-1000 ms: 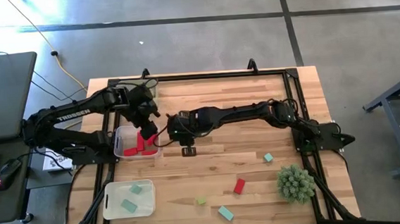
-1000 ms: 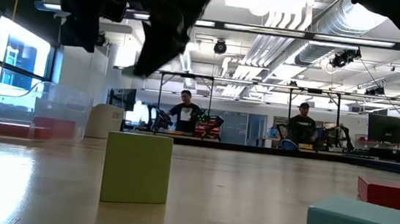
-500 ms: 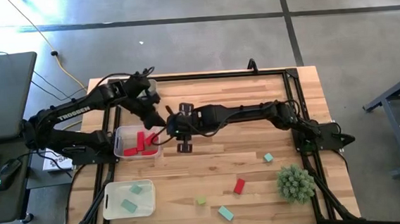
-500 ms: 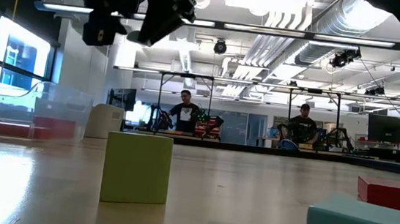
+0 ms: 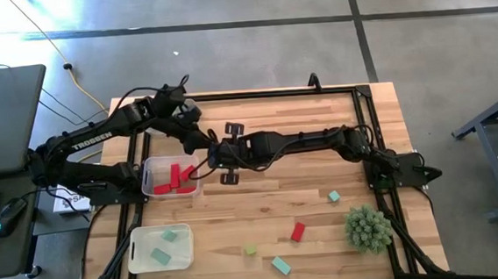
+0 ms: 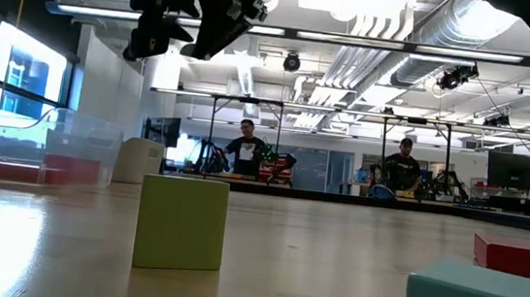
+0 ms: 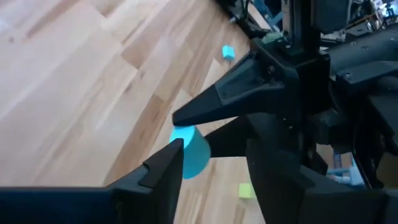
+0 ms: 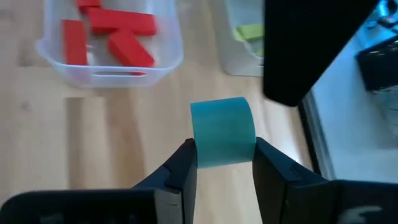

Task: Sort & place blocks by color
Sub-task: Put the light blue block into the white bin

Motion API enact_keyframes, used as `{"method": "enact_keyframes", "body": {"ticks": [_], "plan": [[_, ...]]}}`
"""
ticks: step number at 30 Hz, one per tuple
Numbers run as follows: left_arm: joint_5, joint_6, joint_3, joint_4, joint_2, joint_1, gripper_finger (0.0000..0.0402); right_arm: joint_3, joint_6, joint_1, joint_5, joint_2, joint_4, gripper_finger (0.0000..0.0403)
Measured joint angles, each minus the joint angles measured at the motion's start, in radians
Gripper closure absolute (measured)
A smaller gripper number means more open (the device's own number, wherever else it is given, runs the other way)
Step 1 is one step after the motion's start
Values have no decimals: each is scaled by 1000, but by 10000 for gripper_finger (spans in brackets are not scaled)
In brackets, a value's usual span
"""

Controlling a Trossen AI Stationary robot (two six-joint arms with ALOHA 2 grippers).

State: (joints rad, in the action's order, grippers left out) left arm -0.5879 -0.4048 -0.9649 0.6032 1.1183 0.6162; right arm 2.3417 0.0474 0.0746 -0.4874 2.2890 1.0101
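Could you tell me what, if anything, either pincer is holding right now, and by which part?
The right pincer holds a teal block, its fingers clamped on the block's two opposite sides. The left pincer holds nothing.

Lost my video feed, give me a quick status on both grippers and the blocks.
Right gripper shut on teal block, raised near red-block bin. Left gripper close beside it, empty, jaws apart. Loose blocks remain near plant ball.

Both hands meet above the table (image 5: pixel 317 108) just to the right of the bin (image 5: pixel 150 168) of blocks (image 5: pixel 174 177).
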Motion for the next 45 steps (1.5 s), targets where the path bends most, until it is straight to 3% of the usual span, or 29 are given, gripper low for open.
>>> {"method": "enact_keyframes", "body": {"ticks": [8, 17, 22, 33, 39, 45], "plan": [[53, -38, 0, -10, 0, 46, 198, 0, 5, -2, -42, 0, -4, 309], [-9, -95, 0, -5, 0, 121, 198, 0, 16, -5, -128, 0, -59, 309], [-74, -112, 0, -10, 0, 131, 198, 0, -7, -26, -119, 0, -104, 309], [-76, -116, 0, -9, 0, 131, 198, 0, -48, -36, -147, -21, -176, 309], [-76, -116, 0, -10, 0, 131, 215, 0, -50, -37, -128, -20, -210, 309], [-75, -103, 0, -19, 0, 131, 264, 0, -50, -37, -143, -20, -210, 309]]}}
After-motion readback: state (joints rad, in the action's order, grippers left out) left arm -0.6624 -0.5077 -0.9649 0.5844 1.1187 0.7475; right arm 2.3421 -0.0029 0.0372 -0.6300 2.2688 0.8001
